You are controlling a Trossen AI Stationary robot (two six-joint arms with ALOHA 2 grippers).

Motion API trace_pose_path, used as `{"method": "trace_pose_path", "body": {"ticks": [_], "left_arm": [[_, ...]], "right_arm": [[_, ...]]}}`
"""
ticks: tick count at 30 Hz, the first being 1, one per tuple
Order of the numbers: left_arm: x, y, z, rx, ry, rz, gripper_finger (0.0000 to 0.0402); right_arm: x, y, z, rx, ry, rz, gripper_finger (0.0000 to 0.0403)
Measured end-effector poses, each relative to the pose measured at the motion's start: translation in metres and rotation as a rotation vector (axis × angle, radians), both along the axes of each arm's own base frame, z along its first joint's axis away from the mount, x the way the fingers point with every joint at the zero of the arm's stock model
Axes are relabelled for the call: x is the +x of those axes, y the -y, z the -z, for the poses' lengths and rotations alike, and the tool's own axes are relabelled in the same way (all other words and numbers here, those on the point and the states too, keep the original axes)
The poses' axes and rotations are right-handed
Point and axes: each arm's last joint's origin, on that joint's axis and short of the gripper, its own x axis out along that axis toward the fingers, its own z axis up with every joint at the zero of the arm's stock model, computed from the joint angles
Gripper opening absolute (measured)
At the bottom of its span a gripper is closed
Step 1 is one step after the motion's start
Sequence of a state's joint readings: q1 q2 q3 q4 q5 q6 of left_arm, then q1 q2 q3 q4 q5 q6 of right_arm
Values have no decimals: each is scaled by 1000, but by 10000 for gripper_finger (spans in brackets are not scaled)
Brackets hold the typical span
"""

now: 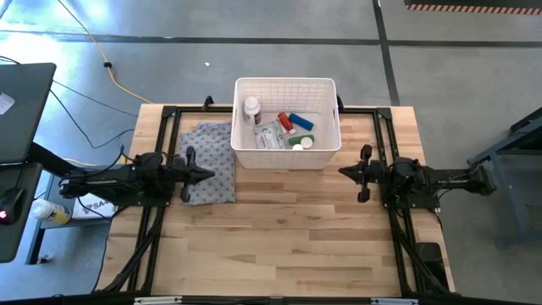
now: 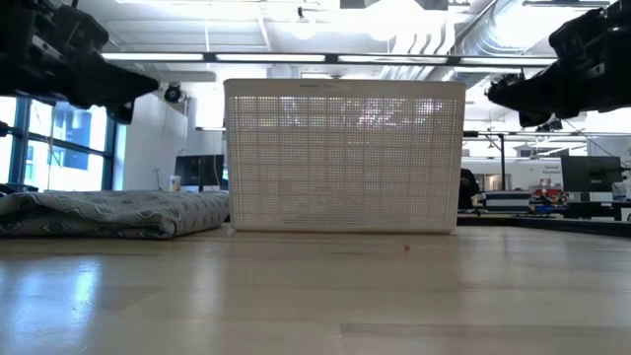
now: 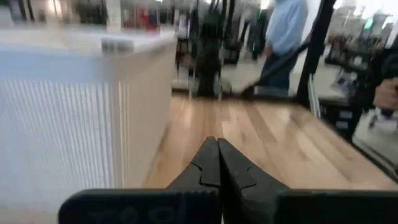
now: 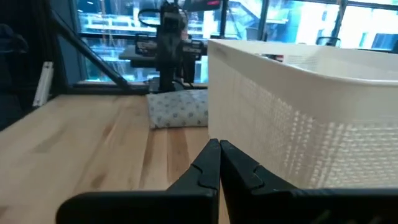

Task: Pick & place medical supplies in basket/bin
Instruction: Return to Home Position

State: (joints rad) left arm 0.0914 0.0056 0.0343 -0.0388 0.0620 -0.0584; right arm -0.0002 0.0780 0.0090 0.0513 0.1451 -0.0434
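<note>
Far left of the table (image 1: 279,241): grey patterned cloth (image 1: 207,140), folded flat, right edge close against the left wall of the white basket (image 1: 286,158). Above the cloth's near right part, left gripper (image 1: 209,174), raised well off the wood, aimed rightward toward the table's middle. Fingers (image 3: 202,168) pressed together tip to tip, gripping nothing.

Middle, at the far edge: the white basket, upright, open side up. Long axis left to right across the table, short axis toward the far edge. From above, far rim overlapping the table's far edge; near wall facing bare wood.

Inside, left to right:
- White pill bottle (image 1: 251,108) close to the left wall, cap seemingly up.
- Crinkly packet (image 1: 268,136) lying flat toward the near left corner.
- Red white-capped bottle (image 1: 284,122) on its side, slanted.
- Blue block (image 1: 301,122) just beside or touching it, long axis slanted from far left to near right.
- Green tube (image 1: 295,141) by the near wall, white cap end toward the right.

Everything below the rim.

Right: right gripper (image 1: 342,172), mirror of the left, raised just as high in the low view, aimed leftward. Fingers (image 4: 202,168) closed on each other, empty.

Between the two tips, a wide open stretch before the basket's near wall. Nearer than that, bare planks across the full width to the near edge.
</note>
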Motion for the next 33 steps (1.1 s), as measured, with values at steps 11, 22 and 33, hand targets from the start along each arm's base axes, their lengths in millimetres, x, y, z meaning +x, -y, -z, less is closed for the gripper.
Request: {"method": "trace_pose_path", "body": {"ticks": [11,22,33], "left_arm": [[2,-1,3,50,20,-20,39],[5,-2,8,26,-32,-45,57],[5,-2,8,0,-29,-45,94]], "right_arm": [[-1,1,0,17,9,17,0],[1,1,3,44,-25,12,0],[1,1,3,44,-22,11,0]]}}
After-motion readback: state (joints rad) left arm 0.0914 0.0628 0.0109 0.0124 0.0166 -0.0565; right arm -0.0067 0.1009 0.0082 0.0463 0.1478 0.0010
